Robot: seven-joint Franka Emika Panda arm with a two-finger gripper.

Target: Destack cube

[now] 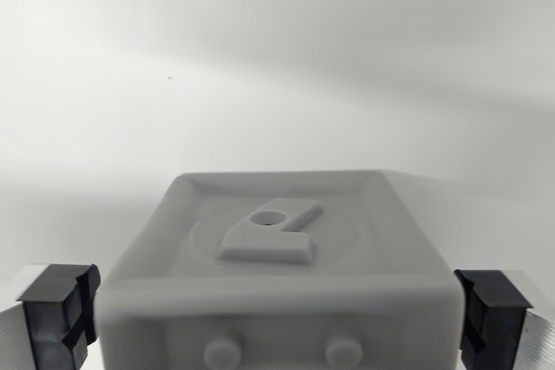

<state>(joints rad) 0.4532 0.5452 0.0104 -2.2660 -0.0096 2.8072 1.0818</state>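
1. In my wrist view, the pale grey moulded plastic cube (279,279) fills the lower middle of the frame, close under the camera.
2. One side face has a raised rim and, inside a faint circle, an embossed figure with a round hole.
3. Two round studs show on its top face.
4. My tool (277,314) stands apart, its black rubber pads (59,305) on either side of the cube, just beside it; contact I cannot tell.
5. Behind lies a plain white desk (277,84).

A plain white surface (277,67) fills the background, softly lit, with faint grey shadow bands.
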